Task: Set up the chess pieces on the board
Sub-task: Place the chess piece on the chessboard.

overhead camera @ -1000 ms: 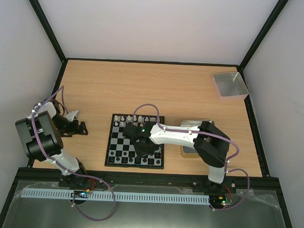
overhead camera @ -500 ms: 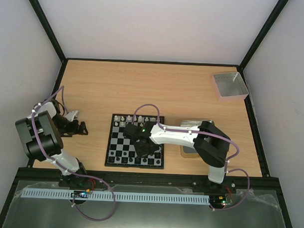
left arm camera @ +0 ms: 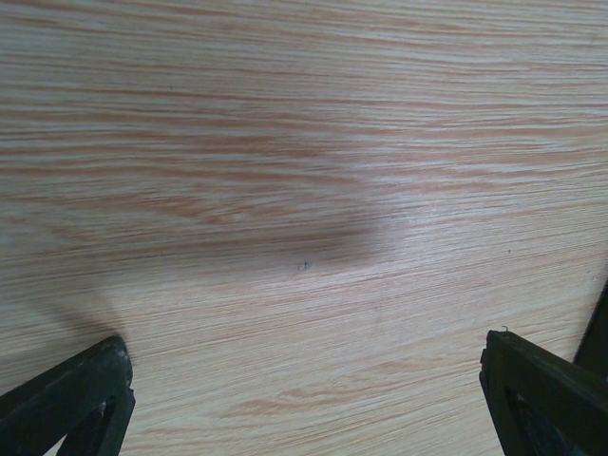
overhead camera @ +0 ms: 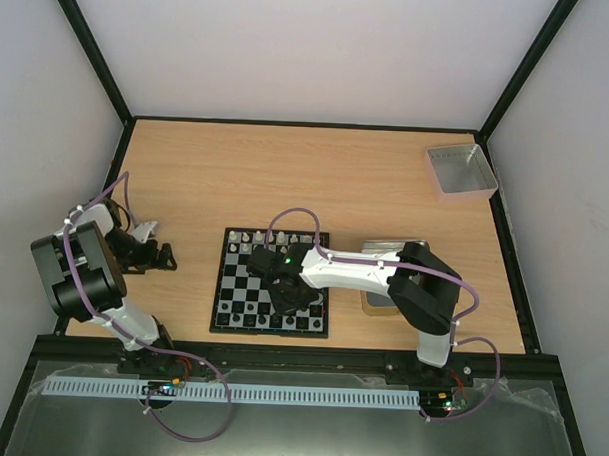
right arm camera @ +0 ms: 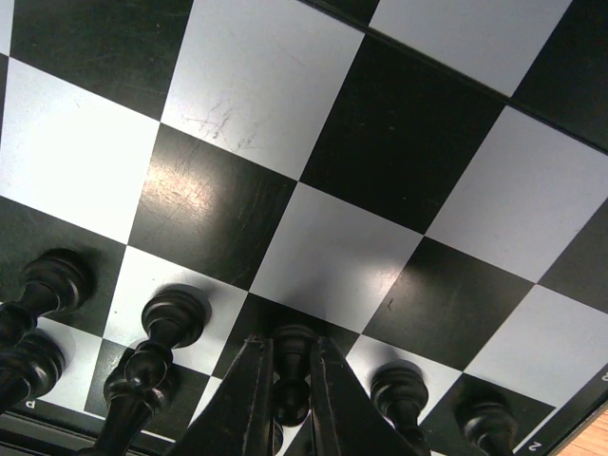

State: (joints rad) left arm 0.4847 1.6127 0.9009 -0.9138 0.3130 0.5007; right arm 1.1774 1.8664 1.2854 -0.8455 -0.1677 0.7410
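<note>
Board (overhead camera: 244,286) between left tool (overhead camera: 166,256) and tin (overhead camera: 374,302)

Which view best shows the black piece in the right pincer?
Right wrist: the black piece is close up, pinched by the right pincer, with the board behind. Top external hides it under the arm; left wrist shows only wood table.

The left arm (overhead camera: 83,275) sat folded at the left of the frame. Its left gripper (overhead camera: 161,255) pointed down, with its fingers (left arm camera: 71,404) wide apart. The right arm (overhead camera: 363,272) reached left across the middle. The right gripper (overhead camera: 287,292) pointed down, its fingers (right arm camera: 249,399) pinched tight on a black chess piece (right arm camera: 291,370).
</note>
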